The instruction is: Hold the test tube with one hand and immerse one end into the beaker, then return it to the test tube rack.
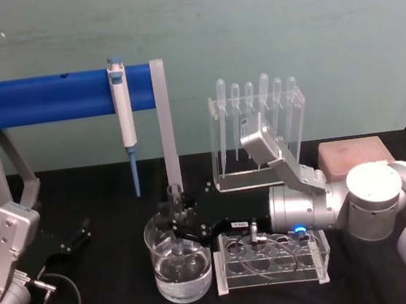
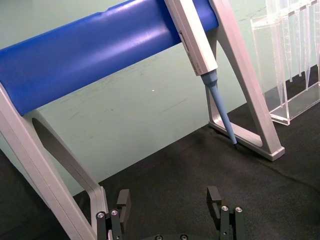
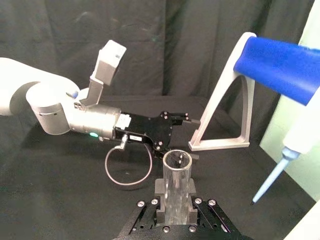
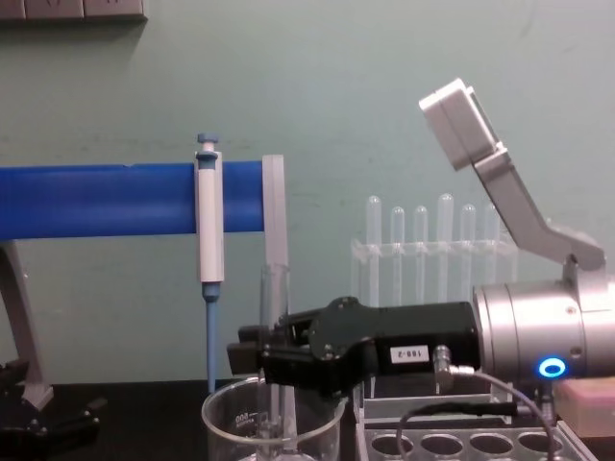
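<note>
Right claw (image 1: 175,215) clamped on upright test tube (image 4: 274,298) | lower end inside beaker (image 1: 161,278) | left claw (image 2: 169,199) parked at left, jaws apart

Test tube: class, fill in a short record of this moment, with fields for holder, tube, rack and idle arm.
Holder: right gripper, jaws shut on the test tube
Tube: upright, open rim up, lower end inside the beaker
Rack: test tube rack beside the beaker on the robot's right, its holes empty
Idle arm: left gripper, jaws open, low at the robot's left, holding nothing
</note>
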